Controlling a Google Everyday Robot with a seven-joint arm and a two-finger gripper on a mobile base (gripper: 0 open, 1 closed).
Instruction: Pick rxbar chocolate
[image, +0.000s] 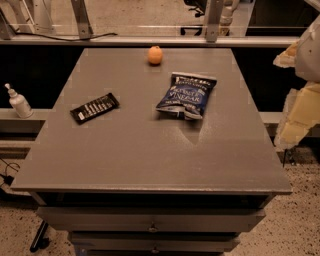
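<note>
- The robot's pale arm (309, 52) hangs off the right side of the grey table (150, 160), past its edge and above floor level, with the gripper (299, 117) at its lower end, well apart from everything on the tabletop. The gripper is wide open; it holds nothing that can be seen.
- The rxbar chocolate (94, 108) lies flat on the left half of the table, its black wrapper with white lettering turned at a slant, untouched and alone.
- A blue chip bag (186, 95) lies right of centre, puffed and unopened as far as one can see, its label facing up.
- A small orange fruit (155, 55) sits near the far edge, beyond the bag.
- Below the tabletop, two drawers (150, 220) with small knobs are stacked; their contents are hidden.
- A white pump bottle (19, 102) stands on a ledge left of the table.
</note>
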